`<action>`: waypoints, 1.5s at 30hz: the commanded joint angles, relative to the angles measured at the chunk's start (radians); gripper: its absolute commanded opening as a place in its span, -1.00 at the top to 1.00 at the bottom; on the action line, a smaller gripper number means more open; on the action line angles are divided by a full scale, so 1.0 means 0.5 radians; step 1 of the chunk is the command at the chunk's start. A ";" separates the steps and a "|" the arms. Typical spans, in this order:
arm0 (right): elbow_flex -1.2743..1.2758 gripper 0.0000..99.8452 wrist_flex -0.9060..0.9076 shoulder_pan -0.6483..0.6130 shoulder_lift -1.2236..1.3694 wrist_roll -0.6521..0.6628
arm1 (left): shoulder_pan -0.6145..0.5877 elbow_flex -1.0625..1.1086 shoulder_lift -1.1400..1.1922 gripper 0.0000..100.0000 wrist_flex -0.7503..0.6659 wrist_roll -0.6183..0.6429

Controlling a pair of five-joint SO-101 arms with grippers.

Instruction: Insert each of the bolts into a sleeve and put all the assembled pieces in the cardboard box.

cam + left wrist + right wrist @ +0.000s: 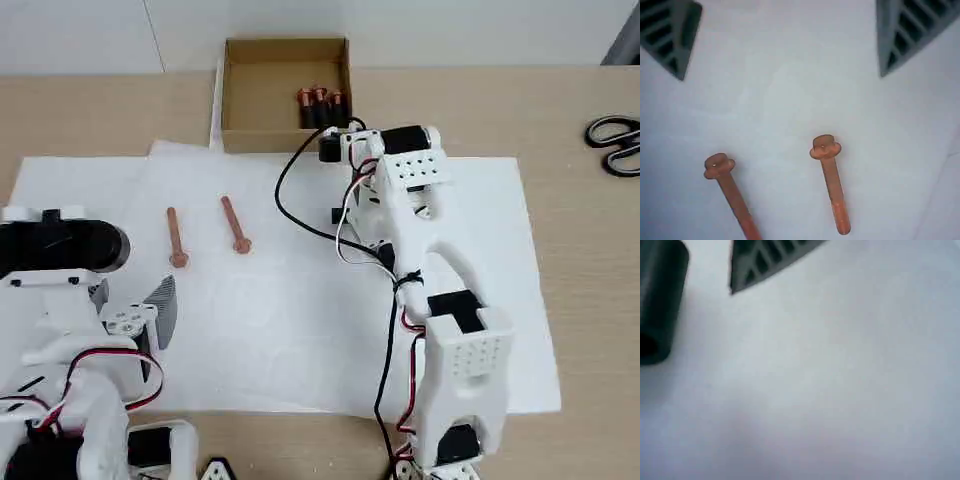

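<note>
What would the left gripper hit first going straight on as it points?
Probably the bare white paper ahead of the left gripper; the two bolts lie just beyond, though depth is unclear.

Scissors (614, 145) sliced off at the high view's right edge. One bolt (733, 195) runs out of the left wrist view mid-shank. The black sleeve (660, 300) is blurred, partly out of frame, and from above the right arm (415, 180) covers it.
</note>
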 commanded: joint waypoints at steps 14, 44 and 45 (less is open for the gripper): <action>-0.003 0.72 -0.087 0.084 0.253 -0.015 | -0.003 -0.002 -0.003 0.53 -0.049 0.015; -0.037 0.99 -0.005 0.127 -0.038 0.077 | -0.003 -0.014 0.012 0.53 -0.052 0.018; -0.034 0.99 0.002 0.127 -0.118 0.077 | -0.003 -0.014 0.012 0.53 -0.052 0.018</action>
